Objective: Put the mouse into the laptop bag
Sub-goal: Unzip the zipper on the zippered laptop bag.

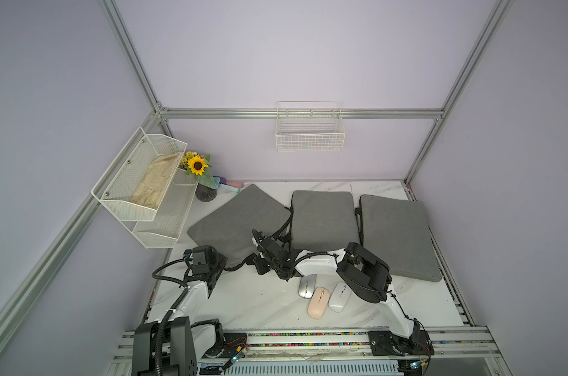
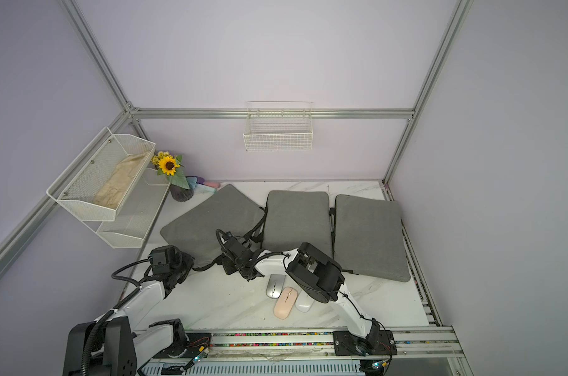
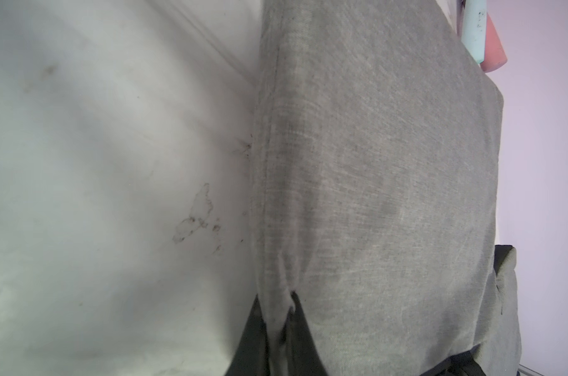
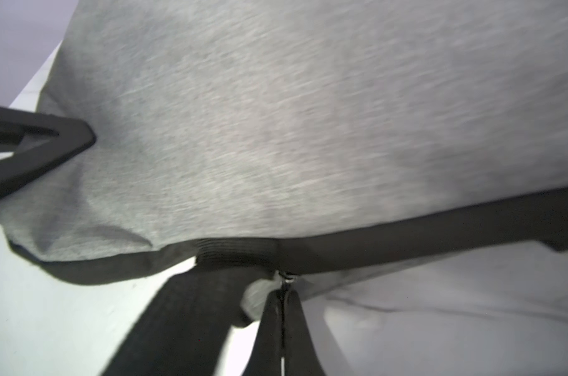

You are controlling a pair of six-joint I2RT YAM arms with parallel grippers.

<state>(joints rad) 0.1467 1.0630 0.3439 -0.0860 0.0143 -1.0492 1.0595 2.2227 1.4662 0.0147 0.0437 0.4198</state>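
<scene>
the left gripper [image 3: 281, 312] is pinching tight on a corner of the leftmost grey laptop bag [image 3: 373, 162] while the right gripper [image 4: 282, 294] is clamping its zipper pull [image 4: 287, 278], as the silver mouse [image 1: 307, 286], pink mouse [image 1: 318, 302] and white mouse [image 1: 339, 297] are lying side by side on the marble table [image 1: 243, 302], outside the bag.

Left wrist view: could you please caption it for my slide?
Left gripper pinching the grey bag's edge on the white table.

The bag [image 3: 373, 162] is matt grey woven cloth with a black webbing strap [image 4: 178, 325]. The tabletop [image 1: 250, 299] is smooth, faintly glossy and marble-patterned. The mice [image 1: 316, 302] are smooth plastic, and the basket [image 1: 309, 143] is white-coated wire.
</scene>
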